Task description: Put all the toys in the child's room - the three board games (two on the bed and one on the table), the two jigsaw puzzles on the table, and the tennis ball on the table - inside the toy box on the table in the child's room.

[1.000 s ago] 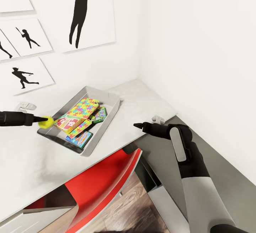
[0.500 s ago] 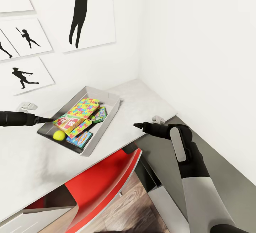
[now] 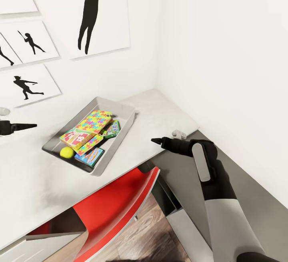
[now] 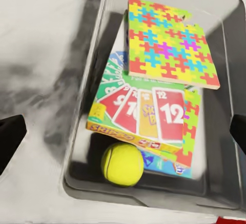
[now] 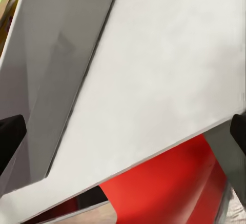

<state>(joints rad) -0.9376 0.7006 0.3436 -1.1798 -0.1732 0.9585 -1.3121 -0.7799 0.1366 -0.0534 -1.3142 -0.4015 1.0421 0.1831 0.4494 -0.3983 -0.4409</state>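
Observation:
The grey toy box (image 3: 124,115) sits on the pale table (image 3: 160,114). In it lie a bright jigsaw puzzle (image 3: 95,121), the SKIP-BO board game (image 3: 78,137), a second puzzle (image 3: 93,141) beneath it, a white-and-green game (image 3: 113,129) and a blue game (image 3: 91,156). The tennis ball (image 3: 66,152) rests in the box's near corner, also seen as the tennis ball (image 4: 122,163) beside the SKIP-BO box (image 4: 138,114). My left gripper (image 3: 30,126) hovers left of the box, open, its fingertips (image 4: 10,137) wide apart and empty. My right gripper (image 3: 157,140) hangs open at the table's front edge, right of the box.
A red chair (image 3: 120,206) is tucked under the table's front edge. A small white part of my right arm's wrist shows at the table's right end, above the lower dark grey section (image 3: 244,198). White walls with silhouette posters (image 3: 30,84) close off the back and right.
The tennis ball left my left gripper and dropped into the toy box's near corner. The left gripper then drew back to the left, away from the box. The right arm barely moved.

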